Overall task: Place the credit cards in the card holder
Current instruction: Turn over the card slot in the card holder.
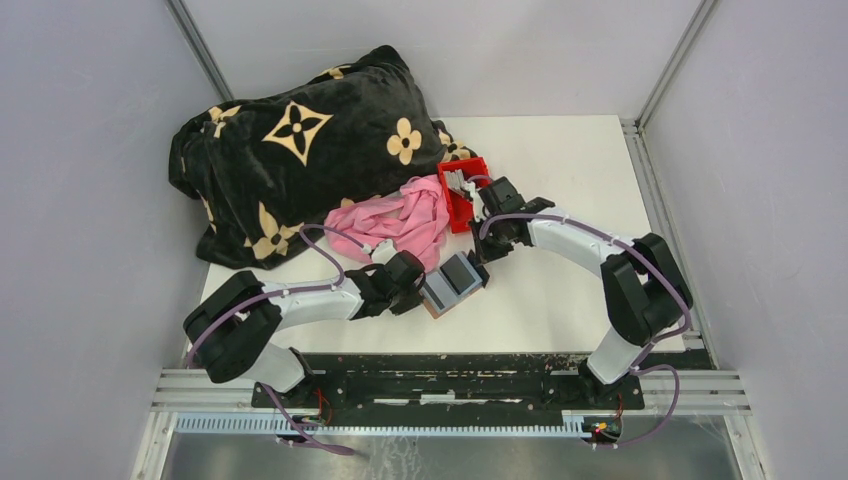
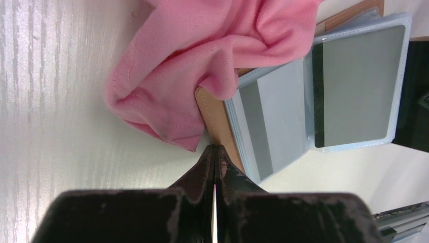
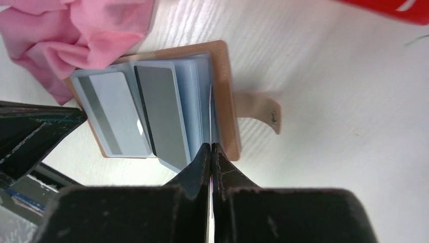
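Top view: the open card holder (image 1: 455, 281) lies by the table's (image 1: 560, 300) near edge, middle. Left wrist view: left gripper (image 2: 215, 151), clenched, tips on the holder's brown edge beside pink cloth (image 2: 202, 61). Right wrist view: right gripper (image 3: 210, 148) grasps a credit card (image 3: 210, 111) edge-on; best slid straight into one pocket while the left pins the holder.

Pink cloth (image 2: 202, 50), tan card holder (image 3: 227, 101)
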